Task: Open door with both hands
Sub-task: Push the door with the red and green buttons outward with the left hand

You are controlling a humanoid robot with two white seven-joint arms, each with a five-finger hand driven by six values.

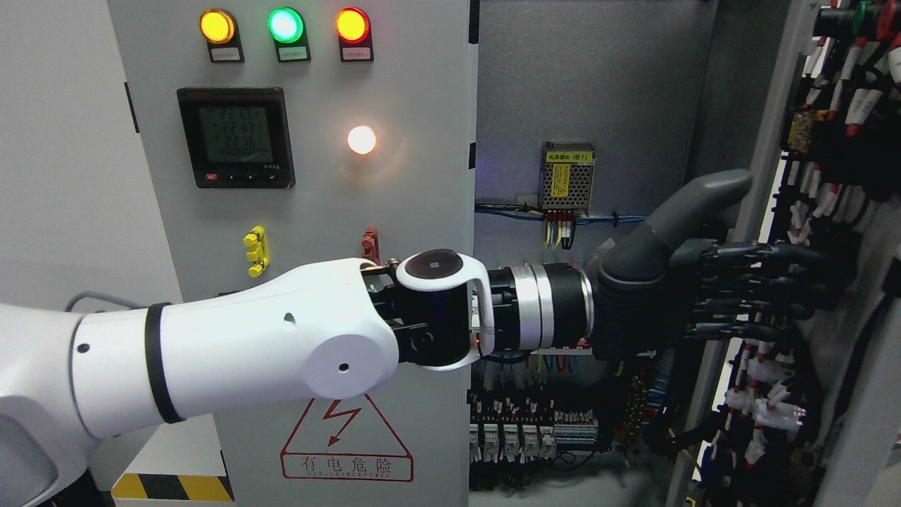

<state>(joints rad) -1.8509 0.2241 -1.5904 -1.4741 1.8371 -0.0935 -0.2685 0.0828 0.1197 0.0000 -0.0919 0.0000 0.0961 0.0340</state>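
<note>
The grey cabinet has two doors. The left door [317, 211] is closed and carries three indicator lamps, a digital meter and a lit white lamp. The right door [771, 141] stands swung out to the right, its wired inner face toward me. My left arm [246, 352] comes in from the lower left and reaches across the opening. Its black left hand [753, 278] is open, with the fingers [788, 282] stretched flat across the right door's inner edge and the thumb raised. It holds nothing. The right arm does not show.
Inside the cabinet [584, 91] a small power supply [567, 176] is mounted on the back plate, with rows of terminal blocks [528, 429] below. Bundled wires and connectors [845, 105] cover the open door. A red high-voltage warning triangle [345, 443] marks the left door.
</note>
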